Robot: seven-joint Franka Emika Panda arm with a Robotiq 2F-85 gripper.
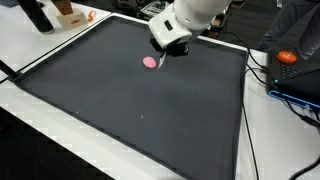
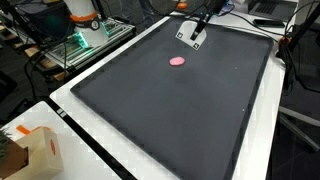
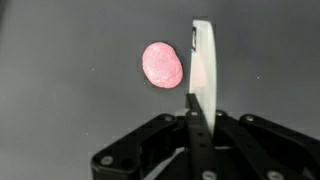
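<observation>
White table, black mat covering most of it. Gripper hangs low over the mat's far end. In the wrist view its jaws are pressed together on a thin white plate that stands out straight past the fingertips. Small pink lump lies flat on the mat just beside the plate; we cannot tell whether they touch. We judge the lump light and apt to slide: keep the pinch firm, keep the plate square to the mat and work slowly.

Both exterior views overlook the whole black mat from above; wrist view looks down, close
</observation>
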